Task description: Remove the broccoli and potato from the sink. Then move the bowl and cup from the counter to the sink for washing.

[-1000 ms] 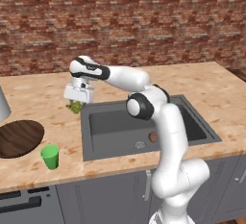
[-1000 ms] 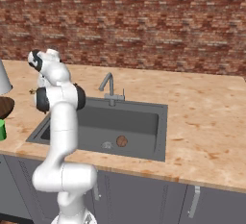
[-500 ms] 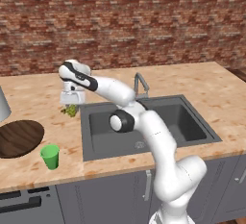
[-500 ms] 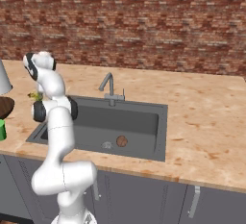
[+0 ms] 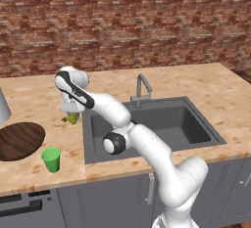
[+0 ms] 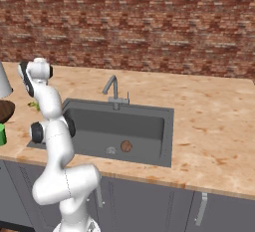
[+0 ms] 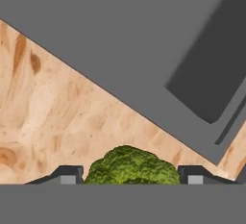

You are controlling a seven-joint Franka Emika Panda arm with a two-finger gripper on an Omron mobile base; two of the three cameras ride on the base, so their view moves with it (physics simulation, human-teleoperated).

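Note:
My gripper hangs low over the counter just left of the sink. It is shut on the broccoli, a small yellow-green floret. In the hand view the broccoli fills the gap between the two fingertips of the gripper, with beige counter below it and the sink's rim running diagonally beyond. The brown potato lies on the sink floor near the drain. The dark wooden bowl and the green cup stand on the counter at the left front.
A pale grey vessel stands at the far left edge. The faucet rises behind the sink. A brick wall closes the back of the counter, and beige worktop stretches right of the sink.
The arm has folded, its elbow swinging down over the sink's front left. The gripper with the broccoli has shifted a little left and lower over the counter.

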